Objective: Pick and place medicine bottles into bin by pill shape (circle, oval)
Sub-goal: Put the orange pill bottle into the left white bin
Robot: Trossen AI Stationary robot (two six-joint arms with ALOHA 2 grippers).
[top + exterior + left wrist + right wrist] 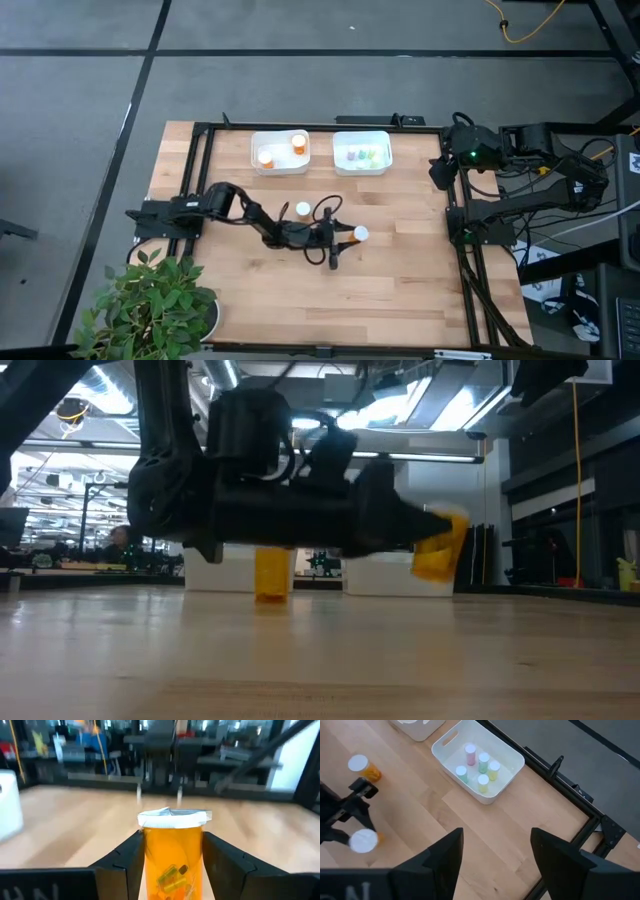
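the left hand [347, 238] is reaching out over the middle of the wooden surface [400, 290], its fingers [127, 857] clamped on either side of an orange bottle [173, 860] with a white cap; in the low view that bottle is hanging clear of the wood, tipped with its cap pointing away from the arm. judging by the wrist view, the pills inside are looking elongated, so it probably belongs with the oval ones, though which bin that means is hard to say. the left bin [279, 152] is holding two orange bottles, and the right bin [361, 152] is holding several pale ones. a second orange bottle [302, 210] is standing on the surface near the arm. to do this well, the hand should be keeping its squeeze even, carrying the bottle high over the bin wall and releasing low inside. the right hand [495, 855] is waiting by the right edge, near the far corner, fingers apart and empty.
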